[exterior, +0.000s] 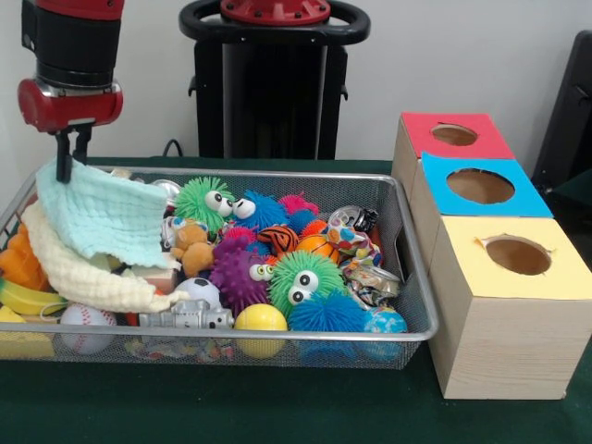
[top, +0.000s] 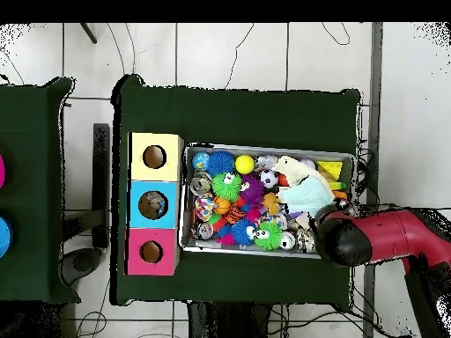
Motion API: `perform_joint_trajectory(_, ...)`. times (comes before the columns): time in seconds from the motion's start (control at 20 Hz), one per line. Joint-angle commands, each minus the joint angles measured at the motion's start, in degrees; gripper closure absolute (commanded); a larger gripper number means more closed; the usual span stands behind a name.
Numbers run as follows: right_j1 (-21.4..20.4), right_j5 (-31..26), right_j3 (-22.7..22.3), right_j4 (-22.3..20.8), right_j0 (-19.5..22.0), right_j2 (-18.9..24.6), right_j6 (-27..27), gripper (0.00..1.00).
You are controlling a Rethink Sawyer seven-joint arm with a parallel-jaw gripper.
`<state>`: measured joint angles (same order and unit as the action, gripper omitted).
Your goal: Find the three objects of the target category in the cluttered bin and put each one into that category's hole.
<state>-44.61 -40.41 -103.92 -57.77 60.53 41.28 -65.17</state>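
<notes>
The silver wire mesh bin (exterior: 277,335) stands on the green table, full of toys; it also shows in the overhead view (top: 264,147). My gripper (exterior: 69,159) hangs over the bin's far left corner. It is shut on a corner of a mint green cloth (exterior: 106,217), which drapes down from it onto the pile. A cream cloth (exterior: 79,273) lies under it. The hole (exterior: 454,135) in the red-topped box is at the far right, well away from the gripper. In the overhead view the arm's head (top: 339,239) hides the gripper, beside the mint cloth (top: 306,195); the red-topped hole (top: 151,252) is at the left.
The blue-topped hole (exterior: 480,186) and yellow-topped hole (exterior: 518,255) sit in boxes right of the bin. The bin holds fuzzy balls (exterior: 301,280), a yellow ball (exterior: 261,321), a baseball (exterior: 85,324) and a banana (exterior: 28,298). The pedestal (exterior: 275,83) stands behind.
</notes>
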Motion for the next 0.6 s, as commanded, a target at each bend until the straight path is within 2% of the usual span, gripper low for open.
perform_joint_trajectory(0.05, 0.01, -8.54, 3.21, -0.97, -0.58, -1.01, 17.8, 1.0)
perform_joint_trajectory(0.25, 0.27, -15.51, 2.39, 7.4, 0.88, 1.16, 20.15, 1.0)
perform_joint_trajectory(0.4, 0.14, -24.07, 1.73, 15.29, 3.3, 3.91, 24.93, 1.0)
perform_joint_trajectory(0.6, 0.42, -28.39, 1.47, 18.53, 4.5, 5.3, 25.67, 1.0)
